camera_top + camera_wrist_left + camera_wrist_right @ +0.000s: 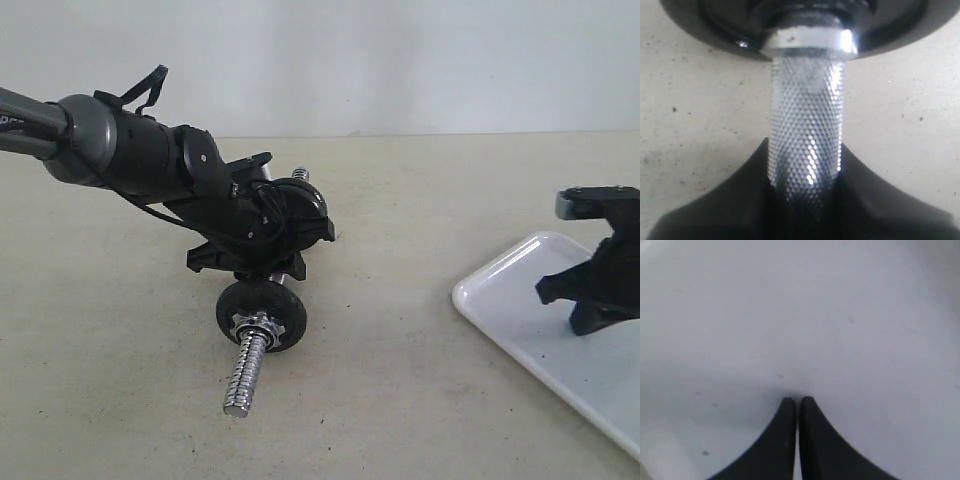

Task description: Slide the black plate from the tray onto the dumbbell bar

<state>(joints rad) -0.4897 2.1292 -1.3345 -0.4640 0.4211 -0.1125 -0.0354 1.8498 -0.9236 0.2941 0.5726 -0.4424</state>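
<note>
On the beige desk [420, 400], the white glossy rectangular tray [505, 305] at lower right shows no disc where visible. The right pincer [797, 402] hangs over it, closed and empty. Centre-left, the left pincer [262, 268] clamps the chrome knurled dumbbell bar [245, 375] — the small round black plate [292, 312] sits on it. Sliding looks done — next, release gently.

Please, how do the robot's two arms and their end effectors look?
The left arm has a grey tube and rounded grey joint, then black housings with loose black cables. The left end effector is black; the right end effector too, with tapering fingers.
</note>
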